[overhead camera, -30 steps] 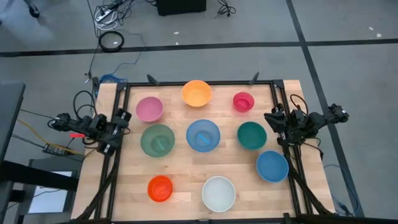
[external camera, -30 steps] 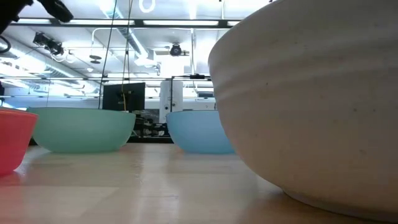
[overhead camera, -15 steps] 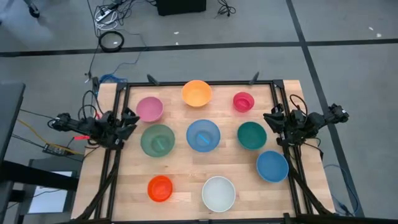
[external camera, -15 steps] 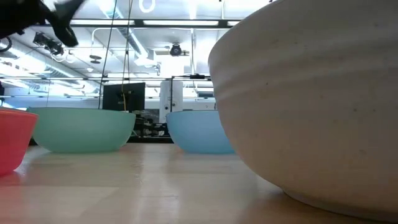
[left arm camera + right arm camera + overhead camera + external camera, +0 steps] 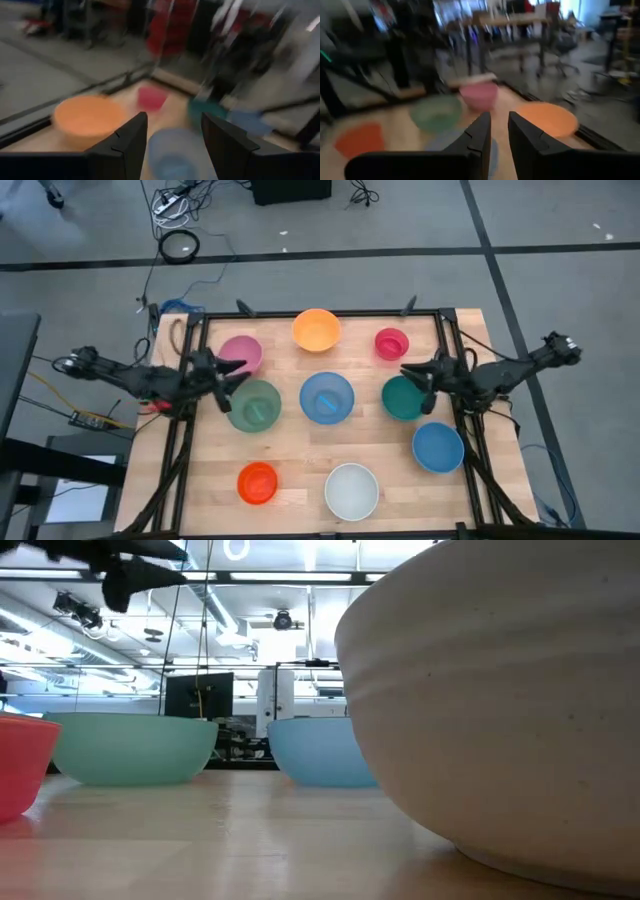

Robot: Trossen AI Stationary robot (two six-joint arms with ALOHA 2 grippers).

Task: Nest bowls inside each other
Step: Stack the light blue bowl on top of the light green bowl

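Observation:
Several plastic bowls stand apart on their bases on the wooden table (image 5: 300, 445): pink (image 5: 240, 352), orange (image 5: 316, 330), magenta (image 5: 391, 343), sage green (image 5: 254, 405), blue (image 5: 327, 397), teal (image 5: 404, 397), a second blue (image 5: 438, 447), red-orange (image 5: 257, 482) and white (image 5: 351, 491). My left gripper (image 5: 232, 372) hangs open in the air between the pink and sage bowls, pointing nearly level toward the table's right. My right gripper (image 5: 412, 372) hovers over the teal bowl's far rim with a narrow gap, pointing left. Neither holds anything.
A black frame (image 5: 445, 330) runs along the table's left, right and far edges. In the low view the white bowl (image 5: 490, 710) fills the right half, with the sage (image 5: 130, 745), blue (image 5: 320, 750) and red-orange (image 5: 20, 770) bowls behind. Bare wood lies between the bowls.
Both arms have come down from their folded rest at the table's side edges and stretched toward the middle. The left gripper went toward the right, the right gripper toward the left. Both tipped down from pointing upward to nearly level. No bowl has moved.

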